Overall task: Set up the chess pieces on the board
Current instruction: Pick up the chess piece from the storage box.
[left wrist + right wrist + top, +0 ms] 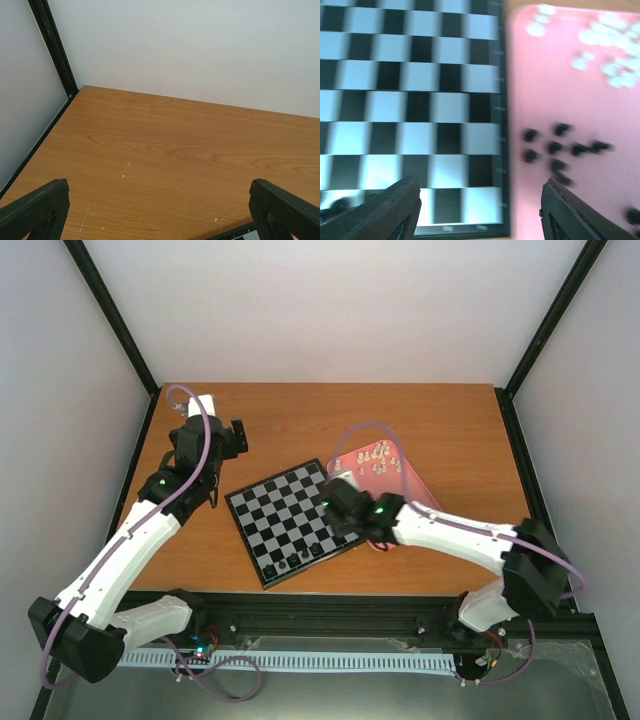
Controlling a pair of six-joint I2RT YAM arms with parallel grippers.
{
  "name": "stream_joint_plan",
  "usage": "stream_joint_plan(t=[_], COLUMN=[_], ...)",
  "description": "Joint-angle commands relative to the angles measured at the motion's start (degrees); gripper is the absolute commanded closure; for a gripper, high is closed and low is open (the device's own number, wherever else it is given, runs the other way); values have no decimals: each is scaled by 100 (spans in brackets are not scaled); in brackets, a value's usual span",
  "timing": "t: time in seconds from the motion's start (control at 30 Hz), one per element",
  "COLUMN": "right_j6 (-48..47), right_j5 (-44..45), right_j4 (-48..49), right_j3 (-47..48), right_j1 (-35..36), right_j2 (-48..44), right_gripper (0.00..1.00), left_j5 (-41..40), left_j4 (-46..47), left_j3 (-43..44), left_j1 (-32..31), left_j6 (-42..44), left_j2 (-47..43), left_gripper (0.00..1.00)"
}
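Observation:
The board [285,515] lies tilted at the table's middle, with several black chess pieces [300,558] along its near edge. My right gripper [338,508] hangs over the board's right edge beside the pink tray [415,485]. In the right wrist view it [480,215] is open with nothing between its fingers [395,210], straddling the board [410,100] and the tray [560,90]. Several blurred black pieces [555,148] and cream-white pieces [605,35] lie in the tray. My left gripper [232,438] is open over bare table, left of the board.
Cream-white pieces [376,457] cluster at the tray's far end. The left wrist view shows bare wooden table [165,150], the white back wall, a black frame post [52,45] and a corner of the board [240,233].

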Motion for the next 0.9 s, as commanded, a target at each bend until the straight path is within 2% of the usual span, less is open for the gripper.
stream_joint_plan(t=[0.0,0.2,0.43,0.73,0.87], right_j6=[330,235,53,41,66], right_j5=[471,335,-43,-463,-687], right_j4=[-243,-278,13,56,-27], right_j3=[-582,-1102,-1445,-1595,-1709], right_j1=[-743,-1824,-2795,-2911,-2901], right_j2=[-878,-1264,-827,-877,-1027], right_gripper=[36,42,47,64,66], left_j5=[134,309,292,244,239], left_j4=[301,502,654,731,747], left_j3=[192,358,536,620,638], left_j1=[-50,-50,-50,-50,-50], left_j6=[45,76,193,282,273], left_j2=[173,647,1160,1578,1680], left_gripper=[0,0,0,0,0])
